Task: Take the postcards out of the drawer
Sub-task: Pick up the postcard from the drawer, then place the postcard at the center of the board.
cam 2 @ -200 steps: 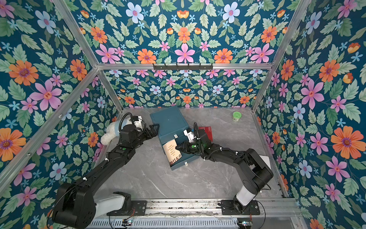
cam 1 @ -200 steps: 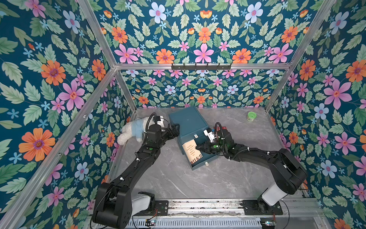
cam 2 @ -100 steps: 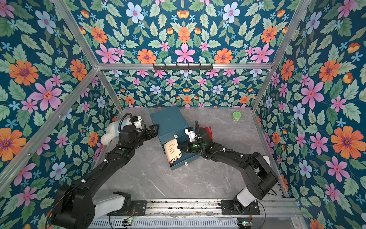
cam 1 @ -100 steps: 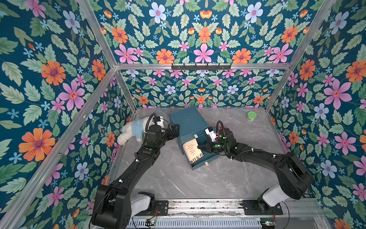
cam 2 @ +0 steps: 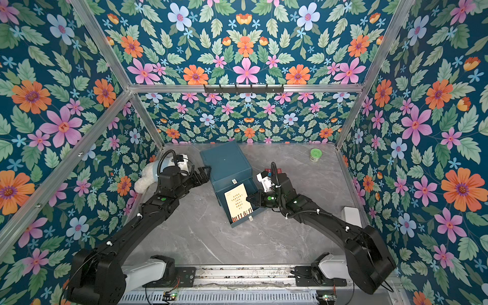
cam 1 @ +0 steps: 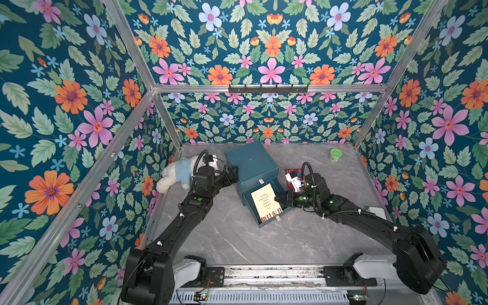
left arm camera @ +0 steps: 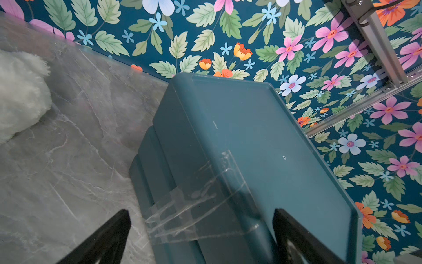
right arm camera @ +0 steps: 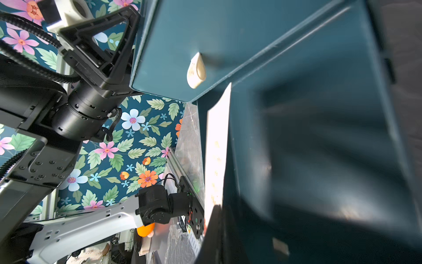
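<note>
The teal drawer box (cam 1: 250,163) (cam 2: 224,163) stands mid-table with its lower drawer (cam 1: 269,224) pulled out. A cream postcard (cam 1: 266,203) (cam 2: 237,202) with dark and orange print lies tilted in that drawer. My right gripper (cam 1: 277,198) (cam 2: 250,199) is shut on the card's right edge; in the right wrist view the card (right arm camera: 217,148) shows edge-on, running into the gripper (right arm camera: 219,210). A red postcard (cam 1: 291,171) lies on the table right of the box, mostly hidden by the right wrist. My left gripper (cam 1: 232,175) (left arm camera: 201,228) is open, straddling the box's (left arm camera: 239,148) left side.
A white plush toy (cam 1: 175,174) (left arm camera: 20,96) lies by the left wall behind the left arm. A small green-lidded jar (cam 1: 335,154) stands at the back right corner. The upper drawer's pale handle (right arm camera: 196,70) faces the right wrist. Floral walls enclose the table.
The right gripper's jaws have closed on the cream postcard's edge, and the right wrist shifted slightly. The left arm has not moved.
</note>
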You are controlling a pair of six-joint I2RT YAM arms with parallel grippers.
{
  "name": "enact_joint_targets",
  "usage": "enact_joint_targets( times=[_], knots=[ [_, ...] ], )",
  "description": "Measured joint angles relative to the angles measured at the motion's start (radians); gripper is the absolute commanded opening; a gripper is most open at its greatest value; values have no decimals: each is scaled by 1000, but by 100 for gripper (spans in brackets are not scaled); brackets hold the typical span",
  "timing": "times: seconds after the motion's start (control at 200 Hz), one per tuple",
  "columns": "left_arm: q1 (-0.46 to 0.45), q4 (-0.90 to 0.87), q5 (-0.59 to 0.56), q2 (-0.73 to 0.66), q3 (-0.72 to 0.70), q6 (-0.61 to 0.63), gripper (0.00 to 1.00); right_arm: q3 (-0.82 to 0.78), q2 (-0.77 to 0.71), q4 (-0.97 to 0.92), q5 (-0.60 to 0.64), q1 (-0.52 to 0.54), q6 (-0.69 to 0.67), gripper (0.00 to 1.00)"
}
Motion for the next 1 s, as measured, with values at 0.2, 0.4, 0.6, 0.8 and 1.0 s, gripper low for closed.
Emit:
enact_joint_targets(
  times=[0.2,0.4,0.6,0.8,1.0],
  knots=[
    [0,-11,-5,0,8,0,100,1,-109,-105,29,-81,-50,0],
    [1,-19,-14,2,23,0,100,21,-164,-190,64,-195,-114,0],
    [1,-22,-21,13,27,0,100,66,-149,-254,95,-343,-201,0],
    [1,-23,-21,15,40,0,100,87,-67,-262,127,-487,-265,1],
    [1,-37,-32,15,53,5,100,177,82,-279,106,-570,-345,3]
  ],
)
